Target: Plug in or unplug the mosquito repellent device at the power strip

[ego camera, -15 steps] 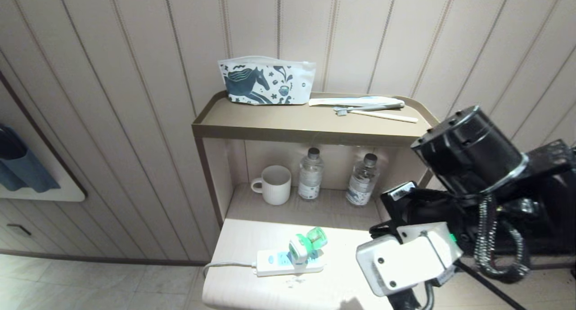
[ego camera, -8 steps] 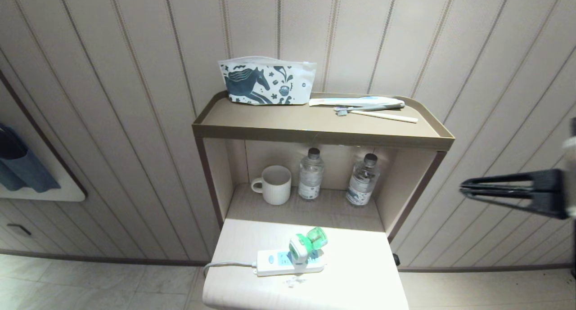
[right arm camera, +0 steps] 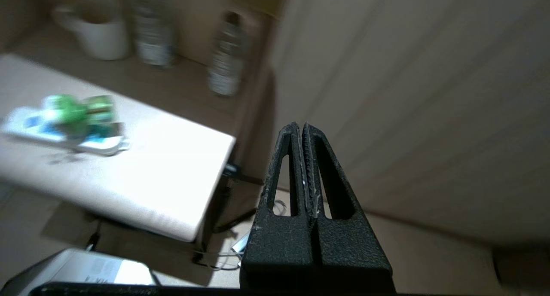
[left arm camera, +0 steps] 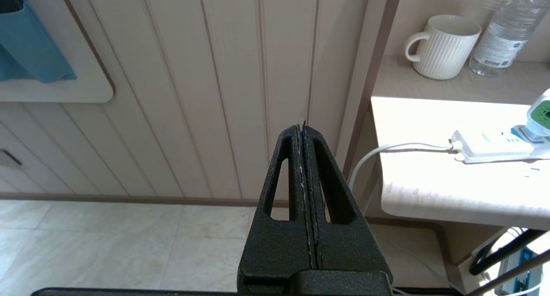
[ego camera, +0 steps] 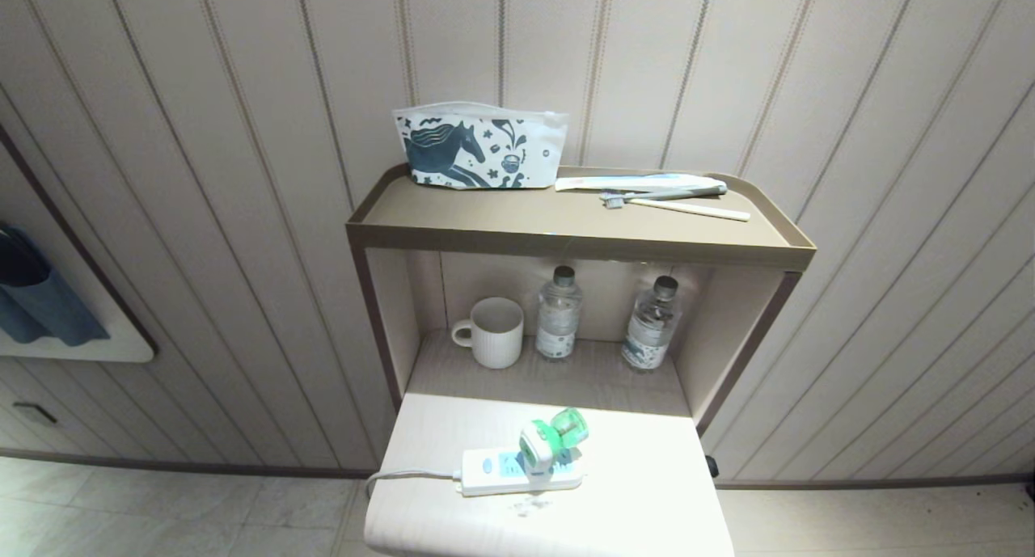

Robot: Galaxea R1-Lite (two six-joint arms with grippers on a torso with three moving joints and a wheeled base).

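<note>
1. Near edge of the desk (ego camera: 647, 508): white power strip (ego camera: 493, 470) lies flat, long axis parallel to that edge, grey-white cord (ego camera: 404, 476) running off the left edge.
2. Mosquito repellent device (ego camera: 551, 440) sits plugged into the strip's right-hand end; white plug head low, green bottle tilted up and away toward the back-right. Its long axis runs diagonal, crossing the strip's.
3. Right end effector (right arm camera: 304, 135): fingers pressed together, holding nothing, hanging off the desk's right side over the floor. The device lies across the desk's right corner from it, well apart.
4. Left end effector (left arm camera: 303, 130): pressed together, empty, off the desk's left edge near the cord end, also well apart from the device.
5. Judgement: neither arm is clearly nearer; both need spreading before any grip on the plug head.
6. Farther back, lower shelf (ego camera: 614, 379): ribbed white mug (ego camera: 493, 331), two water bottles (ego camera: 558, 314).
7. Top shelf (ego camera: 485, 209): horse-print pouch (ego camera: 477, 149), toothbrush (ego camera: 663, 193).
</note>
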